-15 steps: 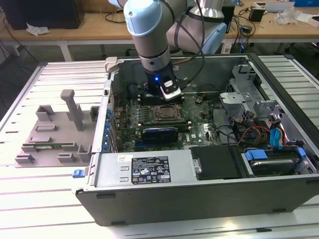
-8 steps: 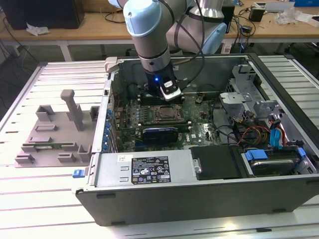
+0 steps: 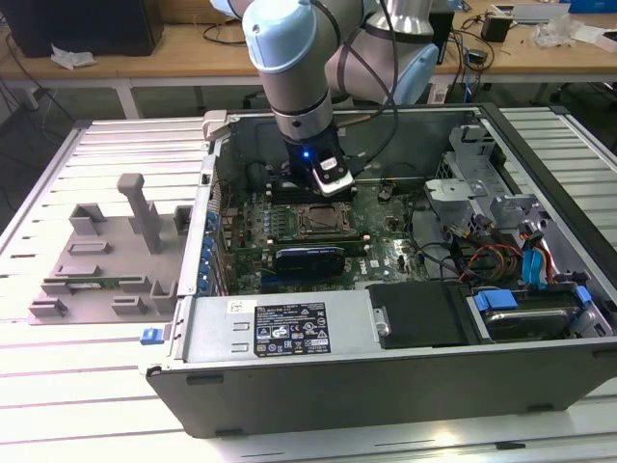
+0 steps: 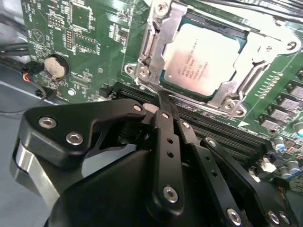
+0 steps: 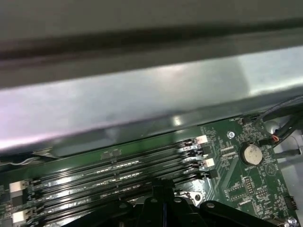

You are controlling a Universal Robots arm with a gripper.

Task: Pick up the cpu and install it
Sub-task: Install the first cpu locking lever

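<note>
Hovering over the memory slots (image 4: 222, 127) just beside the socket (image 4: 156, 71), the gripper (image 4: 163, 101) has its fingers pressed together, holding nothing. Beyond, the cpu (image 4: 201, 61) lies seated in the socket, frame apparently unlatched. Placement looks done; securing it calls for care.

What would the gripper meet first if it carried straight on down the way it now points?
Probably the memory slots beside the socket, not the cpu, which already sits in the socket a little off the gripper's line. Depth is hard to judge, so this is a best guess.
</note>
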